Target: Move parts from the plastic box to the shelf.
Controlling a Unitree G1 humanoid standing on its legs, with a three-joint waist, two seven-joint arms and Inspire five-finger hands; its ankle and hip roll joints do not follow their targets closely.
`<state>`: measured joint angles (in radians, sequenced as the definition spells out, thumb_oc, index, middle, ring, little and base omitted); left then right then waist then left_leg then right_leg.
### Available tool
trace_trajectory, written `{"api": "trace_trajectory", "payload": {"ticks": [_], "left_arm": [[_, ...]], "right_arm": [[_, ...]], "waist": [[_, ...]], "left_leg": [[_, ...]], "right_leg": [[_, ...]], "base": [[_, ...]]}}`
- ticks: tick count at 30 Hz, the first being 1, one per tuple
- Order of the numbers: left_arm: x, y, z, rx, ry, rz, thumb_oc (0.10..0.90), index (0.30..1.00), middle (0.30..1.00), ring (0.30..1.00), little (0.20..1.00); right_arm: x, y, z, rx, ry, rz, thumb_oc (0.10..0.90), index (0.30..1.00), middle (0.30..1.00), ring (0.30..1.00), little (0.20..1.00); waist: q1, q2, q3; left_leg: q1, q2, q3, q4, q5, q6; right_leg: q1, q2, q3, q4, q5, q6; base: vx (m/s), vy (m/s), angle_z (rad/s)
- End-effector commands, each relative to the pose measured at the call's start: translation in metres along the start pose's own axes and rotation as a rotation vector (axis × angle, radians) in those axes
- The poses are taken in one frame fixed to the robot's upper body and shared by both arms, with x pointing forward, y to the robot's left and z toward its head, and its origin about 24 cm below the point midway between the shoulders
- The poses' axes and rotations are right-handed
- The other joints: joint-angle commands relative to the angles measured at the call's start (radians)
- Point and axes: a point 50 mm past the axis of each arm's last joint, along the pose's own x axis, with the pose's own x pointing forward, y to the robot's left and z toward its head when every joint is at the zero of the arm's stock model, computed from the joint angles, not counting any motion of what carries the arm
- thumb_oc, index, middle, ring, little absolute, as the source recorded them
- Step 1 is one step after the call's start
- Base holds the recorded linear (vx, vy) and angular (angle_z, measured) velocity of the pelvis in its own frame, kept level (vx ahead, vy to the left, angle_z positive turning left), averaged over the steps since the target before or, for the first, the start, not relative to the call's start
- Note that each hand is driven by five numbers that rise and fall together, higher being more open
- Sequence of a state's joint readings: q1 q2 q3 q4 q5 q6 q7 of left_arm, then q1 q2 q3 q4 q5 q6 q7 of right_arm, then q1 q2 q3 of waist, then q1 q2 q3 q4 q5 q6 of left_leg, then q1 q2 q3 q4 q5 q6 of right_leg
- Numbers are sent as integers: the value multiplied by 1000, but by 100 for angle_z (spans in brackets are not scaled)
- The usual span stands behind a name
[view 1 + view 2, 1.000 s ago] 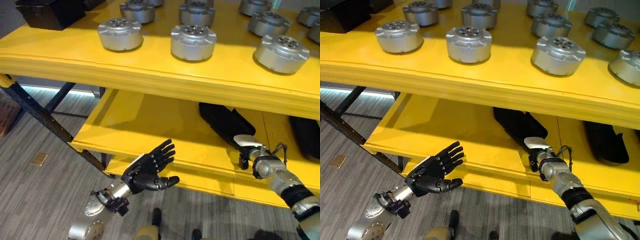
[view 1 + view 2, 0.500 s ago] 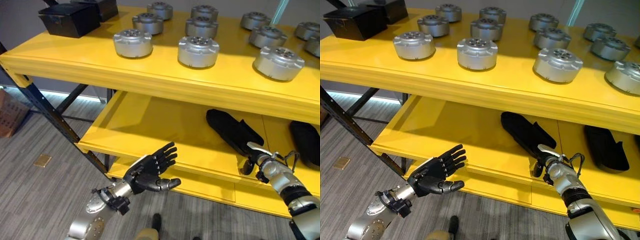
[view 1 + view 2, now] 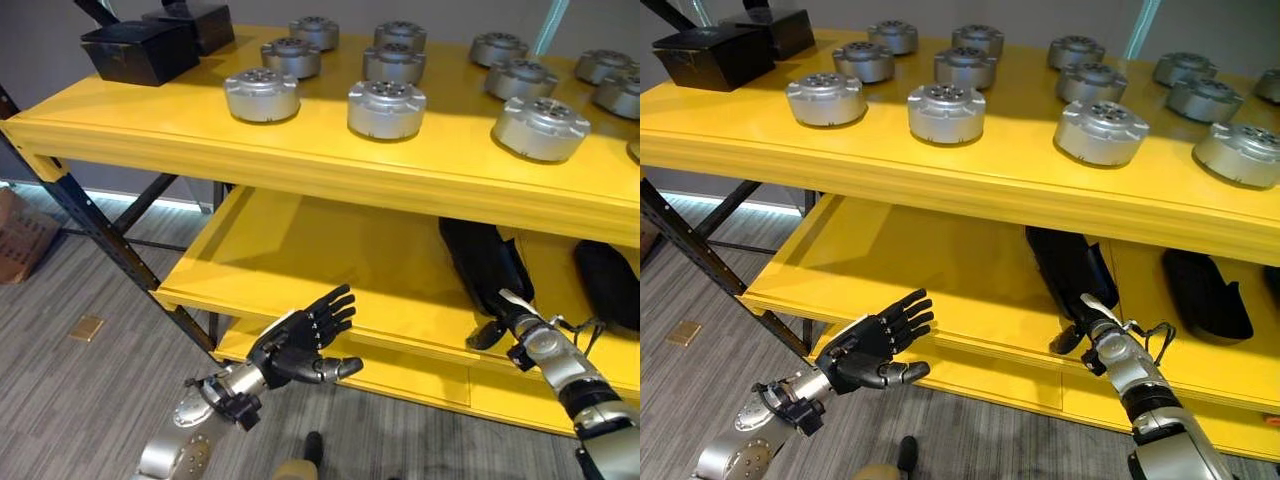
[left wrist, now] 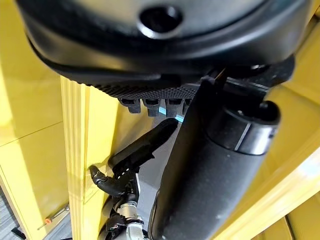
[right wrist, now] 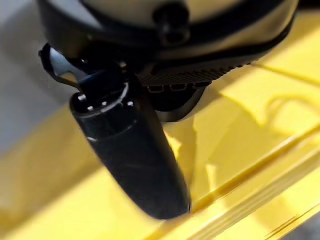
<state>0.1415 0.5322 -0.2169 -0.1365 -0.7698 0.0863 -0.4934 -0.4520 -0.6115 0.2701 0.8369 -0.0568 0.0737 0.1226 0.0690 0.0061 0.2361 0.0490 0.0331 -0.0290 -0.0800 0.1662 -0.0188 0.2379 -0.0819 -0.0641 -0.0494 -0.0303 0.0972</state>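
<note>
Parts (image 3: 387,108) are seen in rows on the top board of the yellow shelf (image 3: 300,160), none in either robot hand, and no plastic box with parts in it is in sight, so the step in hand is judged to be betw. placings. The left robot hand (image 3: 300,345) is held empty w/ fingers spread, in front of the lower board's edge; the right robot hand (image 3: 1092,318) is seen at that edge, fingers spread too. Next, a turn to the box is prob. called for, and a fresh part must be grasped.
</note>
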Motion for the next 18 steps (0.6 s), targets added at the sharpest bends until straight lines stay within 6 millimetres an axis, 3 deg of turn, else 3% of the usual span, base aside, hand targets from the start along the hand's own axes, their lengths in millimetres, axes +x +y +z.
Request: {"api": "trace_trajectory", "payload": {"ticks": [1, 2, 3, 6, 8, 11, 18], "left_arm": [[18, -15, 44, 89, -229, -118, 900, 1000, 1000, 1000, 1000], [18, -15, 44, 88, -230, -118, 900, 1000, 1000, 1000, 1000], [18, -14, 43, 82, -233, -111, 900, 1000, 1000, 1000, 1000], [18, -14, 42, 80, -235, -105, 900, 1000, 1000, 1000, 1000], [18, -15, 42, 79, -236, -104, 900, 1000, 1000, 1000, 1000], [20, -15, 39, 78, -247, -97, 900, 1000, 1000, 1000, 1000], [23, -18, 38, 76, -242, -105, 900, 1000, 1000, 1000, 1000]], "right_arm": [[-3, 74, -16, 347, 77, 310, 900, 1000, 1000, 1000, 1000], [-4, 75, -15, 366, 74, 314, 900, 1000, 1000, 1000, 1000], [-5, 85, -10, 503, 40, 349, 900, 1000, 1000, 1000, 1000], [-7, 93, 1, 564, -16, 375, 900, 1000, 1000, 1000, 1000], [-8, 95, 5, 561, -30, 378, 900, 1000, 1000, 1000, 1000], [-10, 100, 33, 414, -157, 381, 900, 1000, 1000, 1000, 1000], [-8, 95, 58, 383, -213, 366, 900, 1000, 1000, 1000, 1000]], "waist": [[27, -1, 31], [26, -1, 31], [20, 0, 30], [14, 1, 29], [12, 1, 29], [2, 3, 30], [7, 1, 29]], "left_leg": [[58, -33, 43, 104, -209, 28], [58, -33, 43, 104, -210, 28], [62, -33, 45, 103, -212, 28], [63, -34, 49, 104, -213, 28], [63, -34, 50, 104, -213, 28], [56, -37, 54, 108, -215, 31], [51, -43, 49, 112, -215, 33]], "right_leg": [[-118, 33, -52, 75, 10, -26], [-118, 33, -51, 75, 10, -26], [-118, 33, -49, 77, 8, -26], [-119, 33, -46, 79, 7, -27], [-119, 34, -44, 79, 6, -27], [-128, 34, -35, 81, 7, -27], [-129, 32, -32, 82, 10, -27]], "base": [[0, 0, 0], [32, 37, 0], [0, 0, 0], [14, 23, -4], [0, 0, 0], [-17, 37, -6], [2, 10, -3]]}}
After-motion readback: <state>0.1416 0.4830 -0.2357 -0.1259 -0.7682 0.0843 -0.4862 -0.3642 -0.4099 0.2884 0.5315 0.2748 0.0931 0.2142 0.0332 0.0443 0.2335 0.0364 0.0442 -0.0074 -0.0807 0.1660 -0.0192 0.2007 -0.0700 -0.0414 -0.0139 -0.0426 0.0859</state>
